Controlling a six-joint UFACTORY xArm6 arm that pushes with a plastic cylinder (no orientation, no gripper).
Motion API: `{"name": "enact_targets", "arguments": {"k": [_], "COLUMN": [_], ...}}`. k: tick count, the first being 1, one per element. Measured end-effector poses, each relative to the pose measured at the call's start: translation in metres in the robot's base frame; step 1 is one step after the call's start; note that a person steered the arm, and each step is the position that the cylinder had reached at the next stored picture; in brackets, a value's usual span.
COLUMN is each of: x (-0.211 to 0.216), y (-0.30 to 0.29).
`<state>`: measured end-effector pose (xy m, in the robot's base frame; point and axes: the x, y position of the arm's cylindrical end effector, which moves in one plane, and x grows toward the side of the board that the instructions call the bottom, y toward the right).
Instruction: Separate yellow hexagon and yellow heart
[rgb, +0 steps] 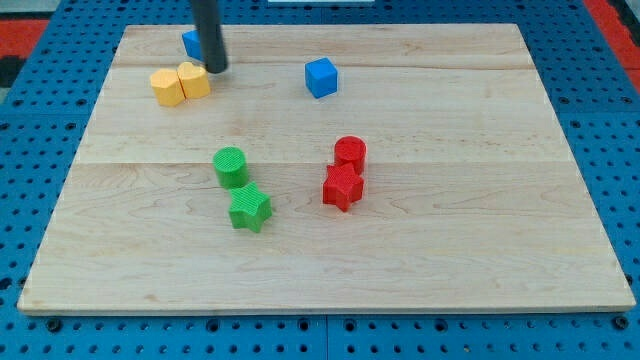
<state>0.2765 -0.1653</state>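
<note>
Beside yellow heart (195, 80) (touching?): tip (217, 70)

I count eight blocks: two yellow, a hexagon (167, 88) and a heart (194, 79); two blue (321, 77) (190, 42); two green (231, 166) (249, 208); two red (350, 153) (342, 187).

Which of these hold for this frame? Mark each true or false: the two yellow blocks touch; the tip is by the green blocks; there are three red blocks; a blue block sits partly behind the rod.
1. The yellow hexagon and yellow heart touch. True.
2. My tip is by the green blocks. False: it is just right of the yellow heart.
3. There are three red blocks. False: two, the red cylinder and red star.
4. A blue block sits partly behind the rod. True.
</note>
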Motion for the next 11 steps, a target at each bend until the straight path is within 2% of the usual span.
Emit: {"name": "enact_targets", "arguments": {"k": [1,2,3,4,5,6,8,9,10,11], "x": [0.003,0.026,0.033,0.069,0.064,0.043,0.034,0.044,0.048,0.073], "y": [-0.055,-0.073,-0.068,-0.049,-0.047,-0.097,-0.047,0.012,0.018,0.016]}}
